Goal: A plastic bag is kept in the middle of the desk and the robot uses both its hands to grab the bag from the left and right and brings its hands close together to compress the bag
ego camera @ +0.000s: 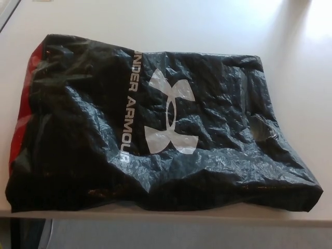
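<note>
A large black plastic bag [155, 124] lies flat and crumpled across the middle of the pale desk [207, 26] in the head view. It carries a white logo and white lettering, and red shows along its left edge [21, 129]. Its near edge reaches almost to the desk's front edge. Neither of my hands shows in the picture.
The desk's front edge [171, 217] runs along the bottom of the picture, with grey floor below it. Bright light falls on the desk at the far right [316, 21]. The desk's left edge shows at the top left corner.
</note>
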### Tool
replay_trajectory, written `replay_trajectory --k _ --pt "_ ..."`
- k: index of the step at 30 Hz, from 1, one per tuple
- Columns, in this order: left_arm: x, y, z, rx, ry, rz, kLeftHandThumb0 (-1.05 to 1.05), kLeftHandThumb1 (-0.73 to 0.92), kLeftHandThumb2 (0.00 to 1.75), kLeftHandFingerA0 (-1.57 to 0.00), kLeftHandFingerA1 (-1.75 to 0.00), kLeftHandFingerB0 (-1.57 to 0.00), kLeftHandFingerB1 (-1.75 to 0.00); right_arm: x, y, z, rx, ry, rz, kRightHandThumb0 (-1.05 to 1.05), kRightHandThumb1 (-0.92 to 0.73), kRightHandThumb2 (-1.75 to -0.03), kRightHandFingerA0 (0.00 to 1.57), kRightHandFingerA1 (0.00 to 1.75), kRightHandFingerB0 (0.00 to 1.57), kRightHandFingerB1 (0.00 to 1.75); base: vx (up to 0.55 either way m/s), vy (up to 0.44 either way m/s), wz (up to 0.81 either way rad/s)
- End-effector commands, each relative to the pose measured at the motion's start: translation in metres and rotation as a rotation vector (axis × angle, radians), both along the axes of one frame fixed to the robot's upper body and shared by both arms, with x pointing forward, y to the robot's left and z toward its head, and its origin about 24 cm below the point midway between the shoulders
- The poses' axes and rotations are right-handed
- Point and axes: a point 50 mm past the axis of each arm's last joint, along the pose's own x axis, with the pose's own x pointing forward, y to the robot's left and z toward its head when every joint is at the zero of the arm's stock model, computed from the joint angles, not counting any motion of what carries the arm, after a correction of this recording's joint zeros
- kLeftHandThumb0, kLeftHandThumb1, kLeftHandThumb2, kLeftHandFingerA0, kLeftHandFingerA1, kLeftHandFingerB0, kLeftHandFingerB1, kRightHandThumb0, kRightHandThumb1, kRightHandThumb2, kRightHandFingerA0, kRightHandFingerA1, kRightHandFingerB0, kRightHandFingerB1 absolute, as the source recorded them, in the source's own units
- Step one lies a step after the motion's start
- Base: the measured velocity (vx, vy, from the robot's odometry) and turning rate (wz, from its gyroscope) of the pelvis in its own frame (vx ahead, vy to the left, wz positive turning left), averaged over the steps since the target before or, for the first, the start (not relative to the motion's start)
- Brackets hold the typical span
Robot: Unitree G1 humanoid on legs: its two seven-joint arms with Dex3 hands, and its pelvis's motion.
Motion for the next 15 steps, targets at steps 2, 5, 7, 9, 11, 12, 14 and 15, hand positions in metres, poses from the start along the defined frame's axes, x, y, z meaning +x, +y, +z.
replay_trajectory --k 2,5,7,9,11,12,14,15 --pt "0.0020 0.0041 0.0025 -0.003 -0.014 0.009 -0.54 0.83 0.67 -0.49 -0.40 -0.38 -0.36 0.0020 -0.0060 0.0040 -0.013 -0.024 -0.015 -0.54 -0.87 -0.65 0.42 0.39 0.33 0.34 0.00 0.000 0.00" --pt "0.0021 0.0043 0.0026 -0.003 -0.014 0.009 -0.54 0.83 0.67 -0.49 -0.40 -0.38 -0.36 0.0019 -0.0058 0.0038 -0.013 -0.024 -0.016 -0.54 -0.87 -0.65 0.42 0.39 0.33 0.34 0.00 0.000 0.00" --pt "0.0022 0.0044 0.0027 -0.003 -0.014 0.009 -0.54 0.83 0.67 -0.49 -0.40 -0.38 -0.36 0.0019 -0.0057 0.0037 -0.013 -0.024 -0.016 -0.54 -0.87 -0.65 0.42 0.39 0.33 0.34 0.00 0.000 0.00" --pt "0.0022 0.0044 0.0027 -0.003 -0.014 0.009 -0.54 0.83 0.67 -0.49 -0.40 -0.38 -0.36 0.0019 -0.0057 0.0037 -0.013 -0.024 -0.016 -0.54 -0.87 -0.65 0.42 0.39 0.33 0.34 0.00 0.000 0.00" --pt "0.0022 0.0044 0.0027 -0.003 -0.014 0.009 -0.54 0.83 0.67 -0.49 -0.40 -0.38 -0.36 0.0019 -0.0057 0.0037 -0.013 -0.024 -0.016 -0.54 -0.87 -0.65 0.42 0.39 0.33 0.34 0.00 0.000 0.00" --pt "0.0022 0.0044 0.0027 -0.003 -0.014 0.009 -0.54 0.83 0.67 -0.49 -0.40 -0.38 -0.36 0.0019 -0.0057 0.0037 -0.013 -0.024 -0.016 -0.54 -0.87 -0.65 0.42 0.39 0.33 0.34 0.00 0.000 0.00" --pt "0.0022 0.0044 0.0027 -0.003 -0.014 0.009 -0.54 0.83 0.67 -0.49 -0.40 -0.38 -0.36 0.0019 -0.0057 0.0037 -0.013 -0.024 -0.016 -0.54 -0.87 -0.65 0.42 0.39 0.33 0.34 0.00 0.000 0.00" --pt "0.0022 0.0044 0.0027 -0.003 -0.014 0.009 -0.54 0.83 0.67 -0.49 -0.40 -0.38 -0.36 0.0019 -0.0057 0.0037 -0.013 -0.024 -0.016 -0.54 -0.87 -0.65 0.42 0.39 0.33 0.34 0.00 0.000 0.00"
